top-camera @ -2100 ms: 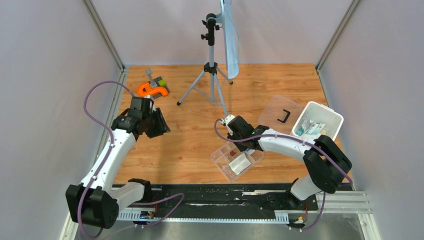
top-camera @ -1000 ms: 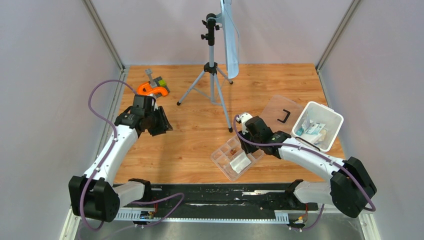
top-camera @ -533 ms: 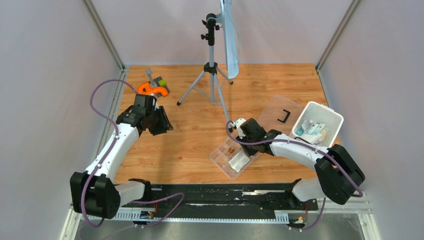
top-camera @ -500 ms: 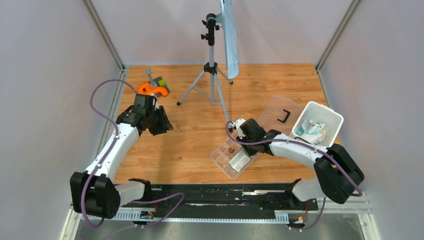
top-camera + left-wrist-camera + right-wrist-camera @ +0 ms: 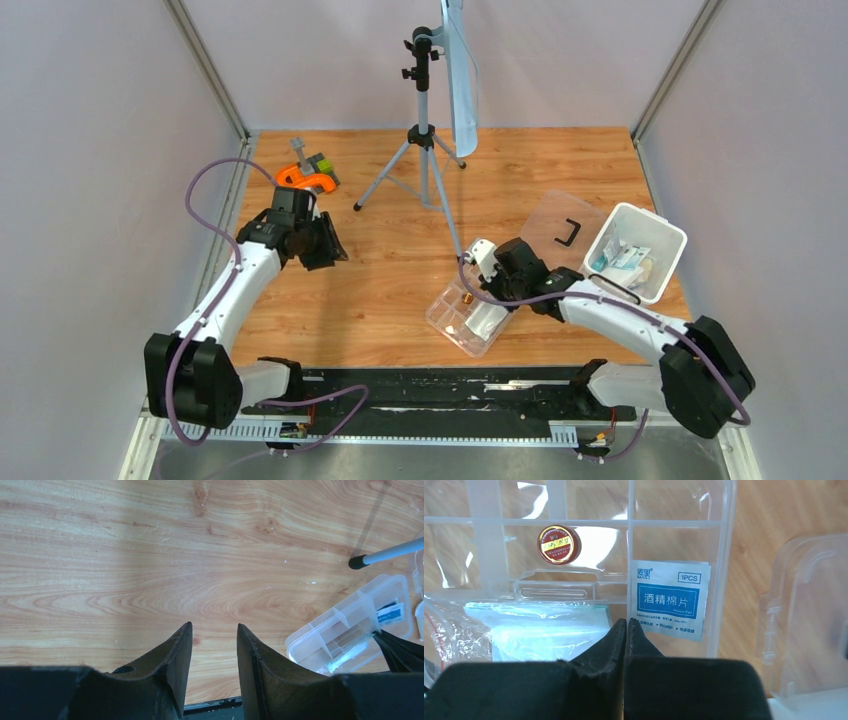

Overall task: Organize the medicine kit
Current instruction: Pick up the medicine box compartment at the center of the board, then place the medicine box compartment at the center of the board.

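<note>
The clear divided tray lies on the wood floor, left of the white tub, which holds small white and teal packets. The clear lid with its black handle lies flat beside the tub. My right gripper is over the tray. In the right wrist view it is shut, tips pressed together at a tray divider, between a bagged pad and a blue-and-white wipe packet. A small round tin sits one cell further. My left gripper hovers open and empty over bare wood.
A tripod carrying a tall panel stands at the back centre, one leg foot reaching near the tray. An orange-and-grey tool lies at the back left, just beyond my left gripper. Walls close in both sides.
My right gripper has closed from partly open to shut over the tray, and the tray has shifted a little to the right. The left arm has barely moved.
</note>
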Action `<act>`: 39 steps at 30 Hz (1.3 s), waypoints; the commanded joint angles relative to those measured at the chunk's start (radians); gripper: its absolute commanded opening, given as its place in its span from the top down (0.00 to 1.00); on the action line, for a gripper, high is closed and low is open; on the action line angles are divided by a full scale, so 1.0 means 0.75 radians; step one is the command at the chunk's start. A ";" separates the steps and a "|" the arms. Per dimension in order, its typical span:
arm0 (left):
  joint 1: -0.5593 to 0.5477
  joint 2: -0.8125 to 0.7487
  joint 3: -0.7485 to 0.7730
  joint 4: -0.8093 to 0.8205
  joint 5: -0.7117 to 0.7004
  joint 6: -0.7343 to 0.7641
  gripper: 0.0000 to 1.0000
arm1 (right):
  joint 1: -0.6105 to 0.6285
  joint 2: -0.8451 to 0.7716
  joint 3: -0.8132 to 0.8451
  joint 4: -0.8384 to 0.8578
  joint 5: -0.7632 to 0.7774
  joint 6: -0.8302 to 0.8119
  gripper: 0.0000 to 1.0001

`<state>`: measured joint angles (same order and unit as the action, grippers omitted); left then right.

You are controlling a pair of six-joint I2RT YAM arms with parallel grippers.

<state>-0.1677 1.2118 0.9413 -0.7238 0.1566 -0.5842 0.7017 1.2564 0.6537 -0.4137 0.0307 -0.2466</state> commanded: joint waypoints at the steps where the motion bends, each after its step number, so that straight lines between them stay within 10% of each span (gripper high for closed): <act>1: 0.011 0.011 0.036 0.033 0.016 0.027 0.54 | -0.034 -0.184 -0.013 0.060 -0.094 -0.254 1.00; 39: 0.010 0.039 0.031 0.064 0.028 0.029 0.54 | -0.714 -0.413 0.189 -0.203 -0.827 -0.535 1.00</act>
<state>-0.1673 1.2491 0.9413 -0.7120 0.1677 -0.5766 0.1680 0.9306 0.7605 -0.5919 -0.4923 -0.6464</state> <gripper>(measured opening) 0.462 0.003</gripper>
